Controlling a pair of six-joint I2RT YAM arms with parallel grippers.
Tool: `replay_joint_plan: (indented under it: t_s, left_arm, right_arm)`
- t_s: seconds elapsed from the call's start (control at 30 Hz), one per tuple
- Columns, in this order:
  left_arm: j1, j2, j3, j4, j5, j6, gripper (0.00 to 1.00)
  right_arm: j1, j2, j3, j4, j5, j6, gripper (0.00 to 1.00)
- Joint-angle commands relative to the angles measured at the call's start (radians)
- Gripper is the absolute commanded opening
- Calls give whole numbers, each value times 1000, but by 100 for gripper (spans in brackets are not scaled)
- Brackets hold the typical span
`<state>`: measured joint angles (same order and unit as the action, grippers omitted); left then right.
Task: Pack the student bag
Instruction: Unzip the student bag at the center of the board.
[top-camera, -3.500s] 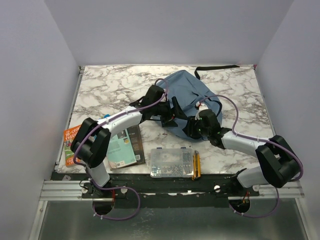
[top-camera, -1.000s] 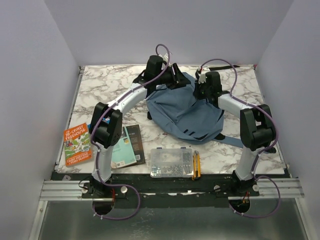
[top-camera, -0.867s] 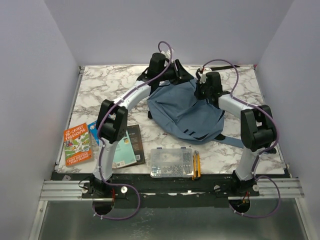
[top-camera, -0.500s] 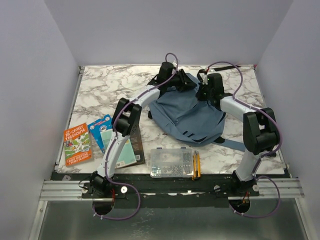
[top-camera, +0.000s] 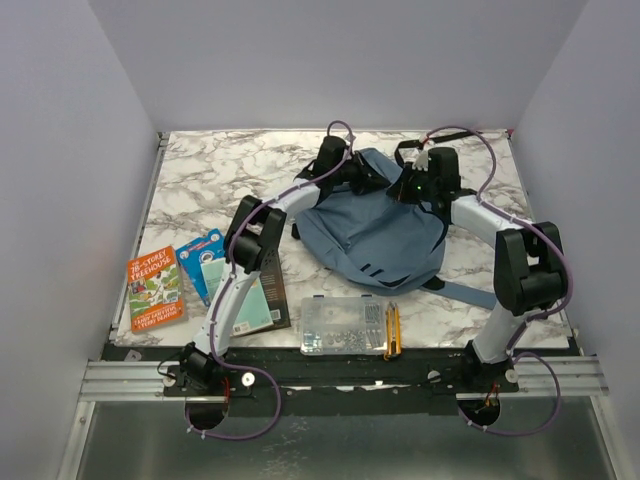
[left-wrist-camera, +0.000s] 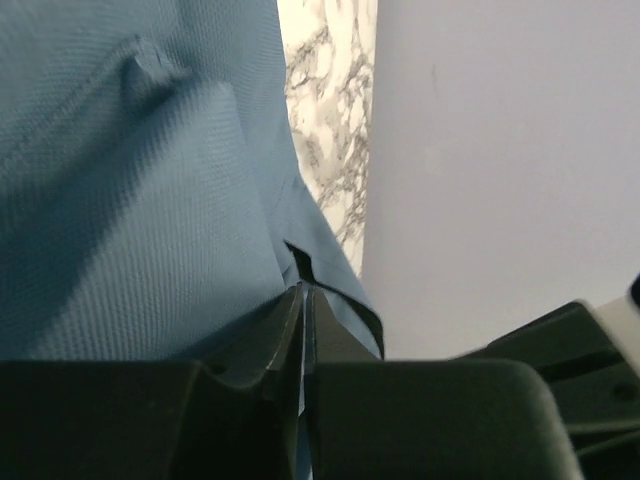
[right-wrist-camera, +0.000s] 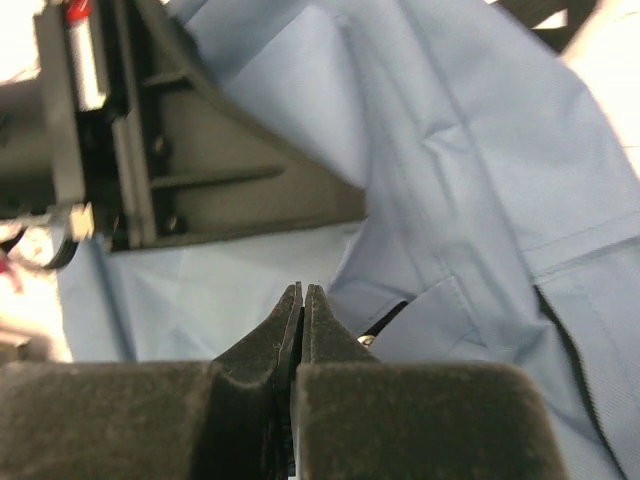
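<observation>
The student bag (top-camera: 372, 228) lies on the marble table (top-camera: 215, 170), toward the far side and right of centre. Both arms reach over its far end. The left gripper (left-wrist-camera: 302, 296) is pinched almost closed on a fold of blue fabric at the bag's edge. The right gripper (right-wrist-camera: 301, 292) is fully closed with nothing visible between the tips, which sit just over the fabric beside a zip. A clear parts box (top-camera: 345, 326) sits at the near edge.
</observation>
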<state>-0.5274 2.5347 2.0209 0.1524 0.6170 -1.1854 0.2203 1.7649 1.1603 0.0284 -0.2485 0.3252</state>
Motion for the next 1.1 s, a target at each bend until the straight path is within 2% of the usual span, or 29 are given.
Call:
replay_joint_plan:
  t_s: [0.0, 0.1, 0.17, 0.27, 0.3, 0.43, 0.47, 0.53, 0.67, 0.8, 0.93, 1.07]
  left_arm:
    - [3, 30, 29, 18, -16, -88, 3]
    - [-6, 33, 37, 19, -30, -75, 2]
    - [-9, 39, 49, 18, -34, -62, 1]
    - [-11, 48, 66, 20, -32, -65, 0]
    - [-11, 53, 75, 20, -25, -63, 0]
    - [1, 24, 89, 17, 23, -43, 2]
    - [8, 1, 78, 16, 35, -32, 7]
    - [23, -53, 52, -1, 56, 0, 21]
    - [41, -177, -2, -80, 104, 103, 44]
    - [38, -296, -90, -188, 110, 244, 53]
    - [33, -374, -167, -291, 90, 365, 54]
    - [10, -396, -169, -457, 51, 499, 51]
  right_arm:
    - [10, -20, -68, 117, -317, 23, 1]
    - [28, -12, -100, 157, -407, 17, 1]
    - [63, 27, -62, 87, -484, -45, 1]
    - [119, 70, -13, -19, -500, -127, 1]
    - [120, 70, -24, -12, -497, -109, 1]
    - [113, 19, -49, -11, -317, -59, 1]
    - [113, 12, -39, -41, -274, -51, 3]
    - [113, 6, -6, -129, -222, -29, 29]
    - [102, -52, -1, -223, -136, 84, 50]
    - [70, -144, -41, -230, -52, 232, 69]
    - [14, -175, -71, -253, -36, 361, 72]
    - [-43, -146, -152, -126, -175, 512, 70]
